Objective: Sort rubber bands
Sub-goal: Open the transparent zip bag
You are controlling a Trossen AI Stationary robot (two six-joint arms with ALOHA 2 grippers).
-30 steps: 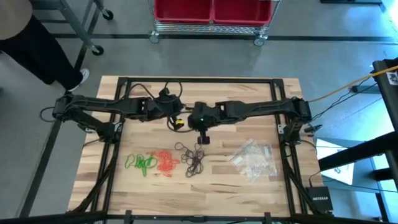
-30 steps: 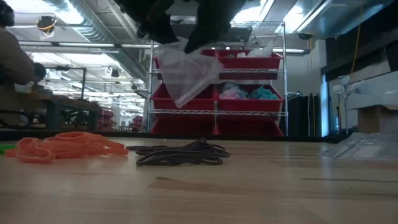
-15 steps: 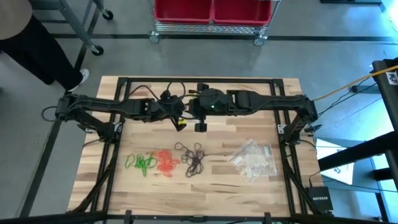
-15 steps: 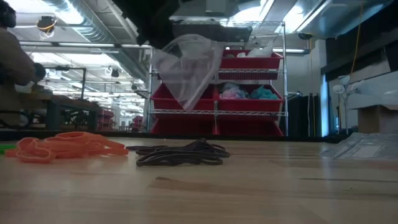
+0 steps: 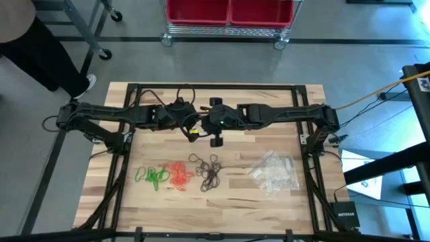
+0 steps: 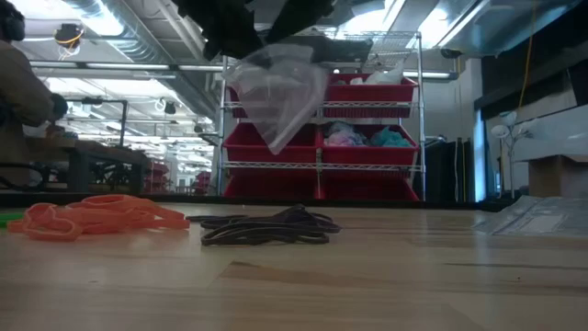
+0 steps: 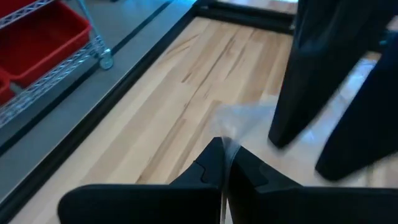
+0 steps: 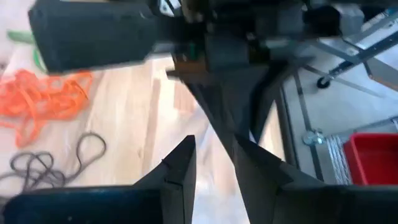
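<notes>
A clear plastic bag (image 6: 276,97) hangs above the table's middle, with my left gripper (image 7: 225,163) shut on it. My right gripper (image 8: 214,168) stands open just beside the left gripper (image 5: 193,132), facing it. Its two fingers (image 7: 311,81) stand apart at the bag's far side. On the wood below lie three loose heaps of rubber bands: green (image 5: 153,176), orange (image 5: 178,173) and black (image 5: 208,171). All three rest flat on the table. My left gripper pinches a thin edge of the clear bag (image 7: 231,143) between its two fingertips, slanting down toward the table's right. The bag is lifted clear of the table and hangs below the fingers (image 6: 276,138). My right gripper's fingers are at the bag; I cannot tell whether they touch it.
A pile of clear plastic bags (image 5: 274,173) lies at the table's near right. Black cables loop behind the arms at the far side (image 5: 185,94). A red-bin shelf (image 5: 228,13) stands beyond the table, and a person (image 5: 27,40) is at the far left.
My right gripper has risen and drawn toward the table's far edge, closer to the left gripper. The hanging bag has gone up a little, and it still tapers to a drooping point.
</notes>
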